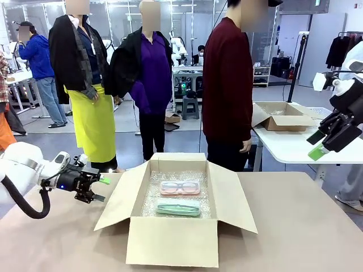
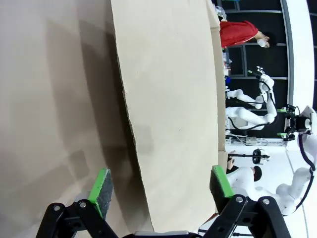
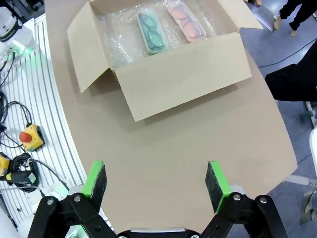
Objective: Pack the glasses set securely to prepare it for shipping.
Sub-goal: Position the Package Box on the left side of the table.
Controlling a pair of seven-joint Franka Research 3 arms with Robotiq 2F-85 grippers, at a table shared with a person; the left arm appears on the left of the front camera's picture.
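The brown table (image 1: 306, 226) spreads across the scene, and at its middle sits the open cardboard box (image 1: 173, 241), all four flaps folded out. Inside, a bed of bubble wrap (image 1: 148, 198) lines the floor. On that wrap lie the two cases side by side and parallel: the pink case (image 1: 180, 187) toward the far side, glasses showing through its lid, and the mint green case (image 1: 178, 208) just beside it on the near side. From the right wrist view both cases also appear in the box, green case (image 3: 152, 32) next to pink case (image 3: 185, 21), with glasses outlines visible in each.

A person in a dark red top (image 1: 228, 85) stands at the far edge of the table, directly behind the box. On a white table to the right rests a second open cardboard box (image 1: 283, 116).

The left gripper (image 1: 95, 190) hovers low just outside the box's left flap (image 1: 116, 201), jaws spread wide and holding nothing, well apart from the cases. The right gripper (image 1: 319, 144) hangs high off to the right, jaws likewise apart and empty, far from the box.

No readable writing or labels anywhere on box or cases.
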